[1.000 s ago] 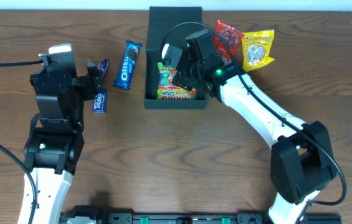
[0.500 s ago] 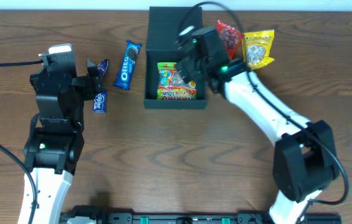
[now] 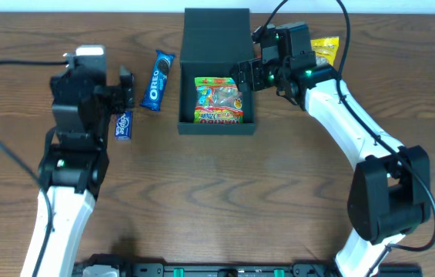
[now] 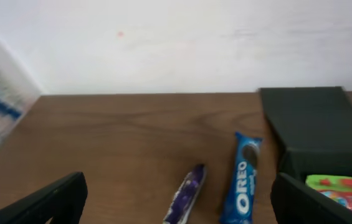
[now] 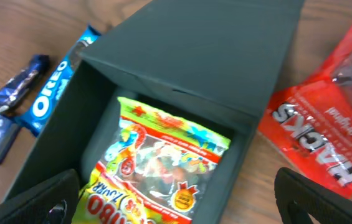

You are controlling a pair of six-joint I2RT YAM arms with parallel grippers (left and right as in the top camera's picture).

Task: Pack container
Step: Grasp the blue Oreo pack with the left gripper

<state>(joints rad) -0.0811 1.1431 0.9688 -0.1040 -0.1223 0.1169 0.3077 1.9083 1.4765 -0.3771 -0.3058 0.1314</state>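
The dark container point(image 3: 189, 85) stands open at the back centre with its lid point(image 3: 216, 31) flipped back. A colourful gummy packet point(image 3: 218, 101) lies inside it. My right gripper point(image 3: 249, 73) is open and empty, above the box's right rim. In the right wrist view point(image 5: 182, 199) its jaws span the gummy packet point(image 5: 157, 155) and the box wall point(image 5: 63, 130). My left gripper point(image 3: 122, 96) is open and empty by a purple packet point(image 3: 123, 125). In the left wrist view point(image 4: 176, 211) its jaws frame a purple packet point(image 4: 185, 196) and the Oreo packet point(image 4: 243, 180).
The Oreo packet point(image 3: 156, 80) lies left of the box. A yellow packet point(image 3: 326, 48) lies right of the box, partly under my right arm. A red Hacks packet point(image 5: 325, 124) lies beside the box's right side. The container point(image 4: 313, 124) is at the right in the left wrist view.
My right gripper has risen out of the box and drawn back to the right, leaving the gummy packet inside. My left arm has shifted slightly right.
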